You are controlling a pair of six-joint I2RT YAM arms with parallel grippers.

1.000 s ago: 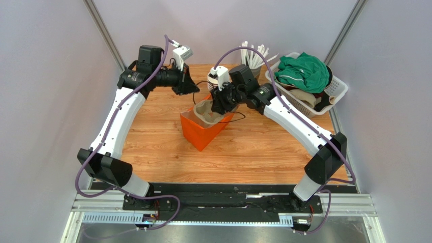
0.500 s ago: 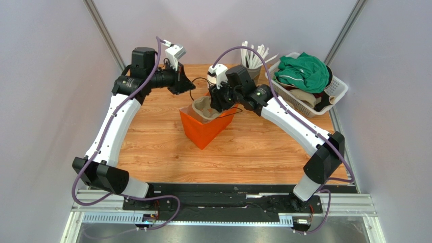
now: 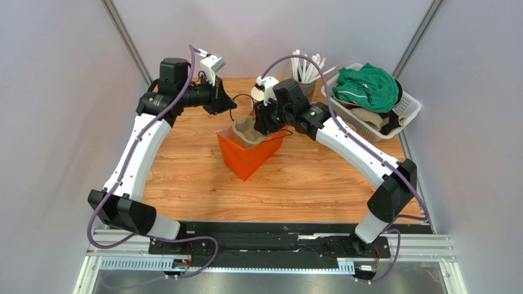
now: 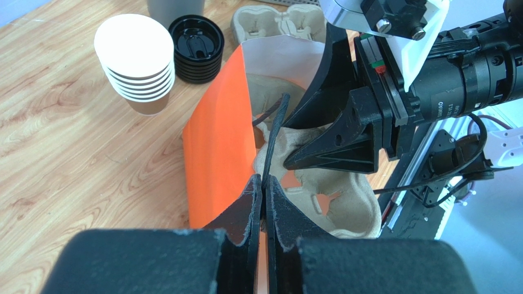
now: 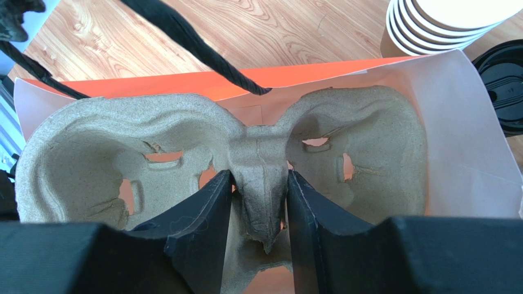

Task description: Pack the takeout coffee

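The orange paper bag (image 3: 245, 156) stands open at mid-table. My left gripper (image 4: 264, 184) is shut on the bag's black cord handle (image 4: 277, 122), holding it up at the bag's left side. My right gripper (image 5: 259, 184) is part open around the middle ridge of a grey-brown pulp cup carrier (image 5: 92, 153), which sits in the bag's mouth (image 5: 294, 73). From above, the carrier (image 3: 245, 131) pokes out of the bag's top under the right gripper (image 3: 265, 125). The takeout coffee is out of view.
A stack of lidless paper cups (image 4: 138, 61) and a stack of black lids (image 4: 196, 40) stand behind the bag, beside another pulp carrier (image 4: 276, 18). A holder of white sticks (image 3: 307, 70) and a white basket (image 3: 411, 104) of clothes are at the back right.
Over the last second my left gripper drew back and left with the handle, and the right gripper with the carrier shifted slightly left. Little has moved in the last half second.
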